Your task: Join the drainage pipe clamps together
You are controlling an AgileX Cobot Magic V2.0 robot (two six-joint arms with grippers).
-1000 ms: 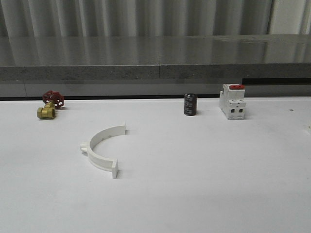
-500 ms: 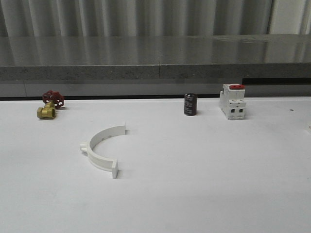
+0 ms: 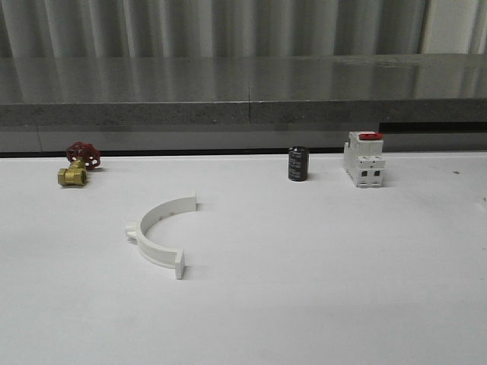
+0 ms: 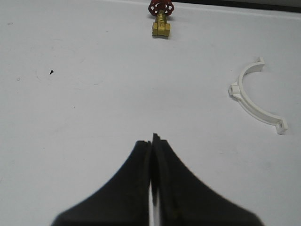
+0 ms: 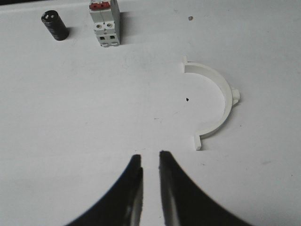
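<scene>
**Both clamp halves loose on desk, nothing gripped**

Left half-ring (image 3: 157,235) lies flat on the desk (image 3: 319,289), left of centre, near side of the brass valve (image 3: 77,165). Second half-ring (image 5: 214,106) lies flat ahead of the right gripper (image 5: 149,165), whose fingers sit slightly apart, empty. Left gripper (image 4: 152,153) is closed, empty.

Risks: halves are well apart and thin, so a pinch on the curved rim could slip or skid them. End tabs must line up, or the joint won't seat.

White half-ring clamp (image 3: 157,232) on a white table (image 3: 319,274); brass valve (image 3: 78,166) with red handwheel; black cylinder (image 3: 297,163); white block (image 3: 363,159), red top.
</scene>
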